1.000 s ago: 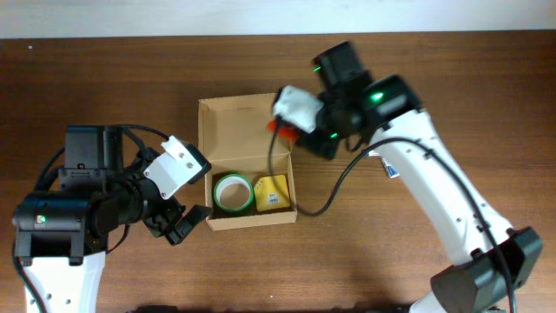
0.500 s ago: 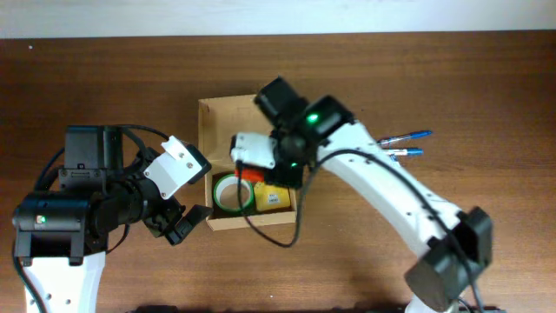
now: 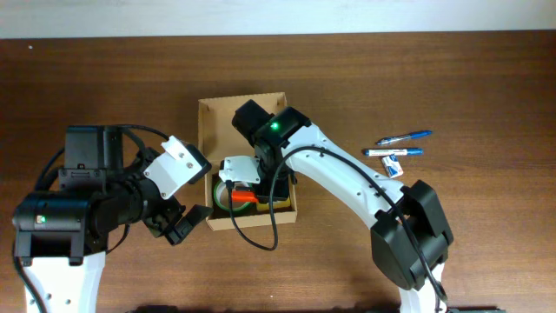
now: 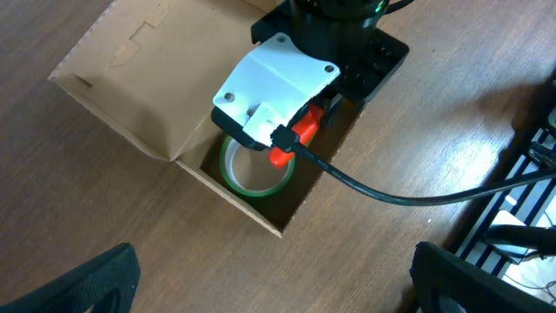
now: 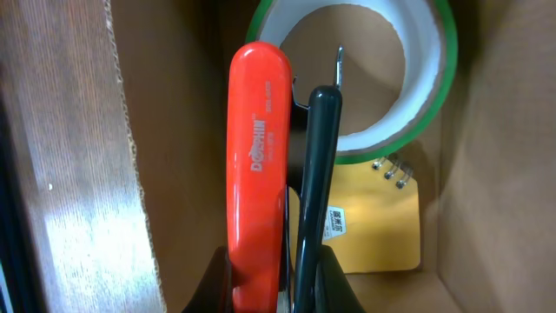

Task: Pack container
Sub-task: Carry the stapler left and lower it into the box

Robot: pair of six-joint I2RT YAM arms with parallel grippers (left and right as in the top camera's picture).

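Note:
The container (image 3: 226,130) is an open tan cardboard box with its flap lid folded out (image 4: 148,87). Inside lie a green tape roll (image 3: 219,196) (image 4: 252,178) (image 5: 426,87) and a yellow notebook (image 5: 382,226). My right gripper (image 3: 248,187) (image 5: 282,274) is shut on a red and black stapler (image 5: 259,156) (image 4: 300,139). It is lowering the stapler toward the box, over the tape roll and next to the box wall (image 5: 174,130). My left gripper (image 3: 178,222) (image 4: 274,291) is open and empty over the table, just off the box's front left corner.
Two blue pens (image 3: 404,137) (image 3: 391,152) and a small white-and-blue item (image 3: 395,167) lie on the wooden table to the right of the box. The right arm's cable (image 4: 391,193) trails over the box's front edge.
My right gripper has carried the red stapler from above the box's back right edge leftward and down toward the box, over the tape roll. The left arm has not moved.

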